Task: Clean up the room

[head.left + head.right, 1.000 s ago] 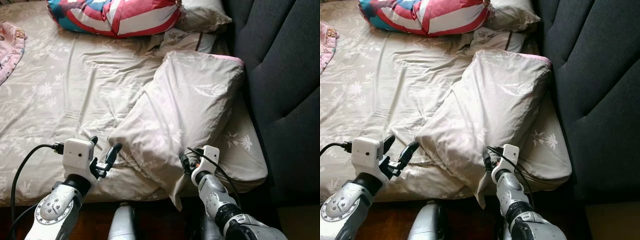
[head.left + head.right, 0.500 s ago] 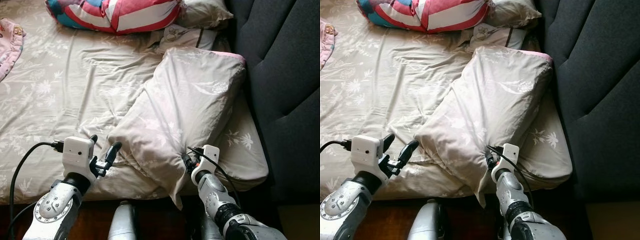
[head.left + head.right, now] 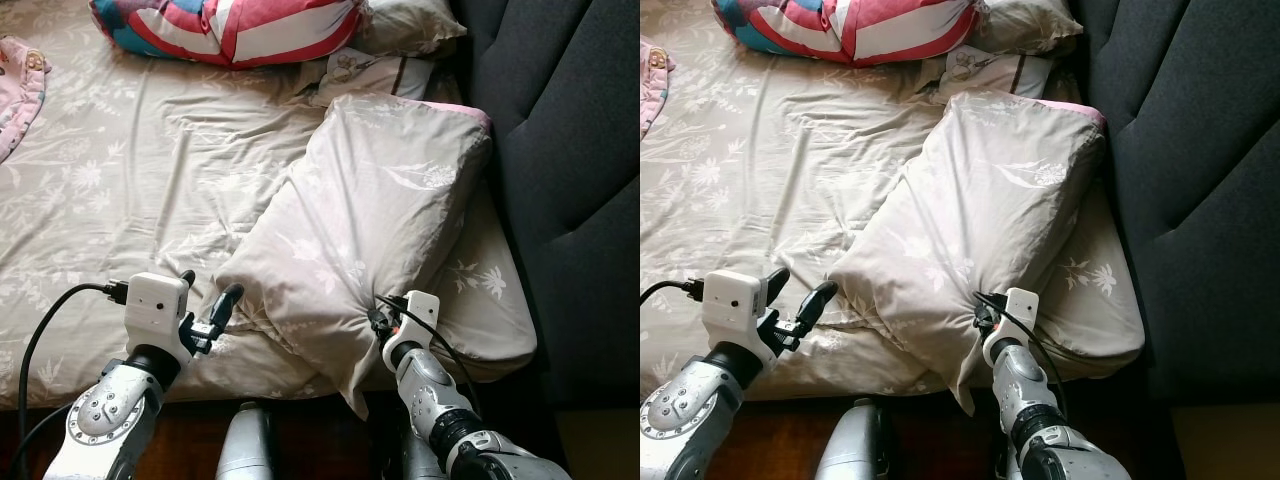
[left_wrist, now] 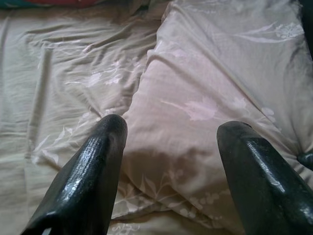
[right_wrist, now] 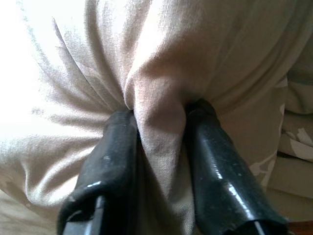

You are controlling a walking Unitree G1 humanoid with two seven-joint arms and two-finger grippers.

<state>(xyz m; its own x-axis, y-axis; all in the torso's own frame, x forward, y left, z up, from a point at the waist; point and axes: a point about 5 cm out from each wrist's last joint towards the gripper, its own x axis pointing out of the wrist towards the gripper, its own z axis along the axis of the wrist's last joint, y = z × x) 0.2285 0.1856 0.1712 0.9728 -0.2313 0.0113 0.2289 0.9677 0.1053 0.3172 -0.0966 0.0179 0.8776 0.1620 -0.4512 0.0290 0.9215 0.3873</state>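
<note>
A large beige floral pillow (image 3: pixel 365 230) lies slantwise on the bed near the dark headboard, its near corner hanging over the mattress edge. My right gripper (image 3: pixel 374 318) is shut on that near edge, a fold of pillow cloth (image 5: pixel 159 122) pinched between its black fingers (image 5: pixel 112 161). My left gripper (image 3: pixel 207 305) stands open just left of the pillow's lower left corner, well above the sheet; the pillow (image 4: pixel 205 112) lies ahead between its spread fingers (image 4: pixel 98 161).
A beige floral sheet (image 3: pixel 130 190) covers the bed. A red, white and blue cushion (image 3: pixel 230 28) and a smaller pillow (image 3: pixel 405 25) lie at the far side. Pink cloth (image 3: pixel 18 95) is at the far left. The padded dark headboard (image 3: pixel 560 150) runs along the right.
The right gripper has closed onto the pillow's near edge, bunching the cloth. The view shifted slightly. The left gripper holds its place.
</note>
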